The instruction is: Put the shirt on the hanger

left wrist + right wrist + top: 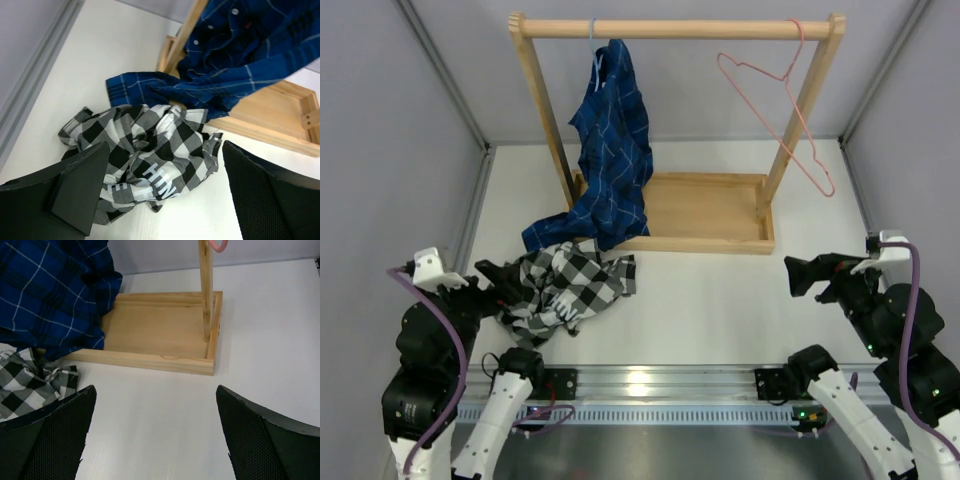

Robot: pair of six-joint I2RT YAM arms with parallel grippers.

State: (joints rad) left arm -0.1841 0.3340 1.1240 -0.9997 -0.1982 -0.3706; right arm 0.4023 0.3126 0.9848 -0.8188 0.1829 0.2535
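The black-and-white check shirt (565, 287) lies crumpled on the white table at the left, also in the left wrist view (145, 155) and at the left edge of the right wrist view (30, 387). The pink wire hanger (782, 105) hangs by its hook from the right end of the wooden rail; only a pink bit (216, 244) shows in the right wrist view. My left gripper (498, 280) is open just left of the shirt, its jaws wide apart over the cloth (162, 200). My right gripper (804, 275) is open and empty above bare table (155, 440).
A wooden rack (680, 28) with a tray base (710, 215) stands at the back. A dark blue shirt (612, 150) hangs from a light blue hanger (593, 40) on its left, its hem resting on the table above the check shirt. Grey walls close both sides.
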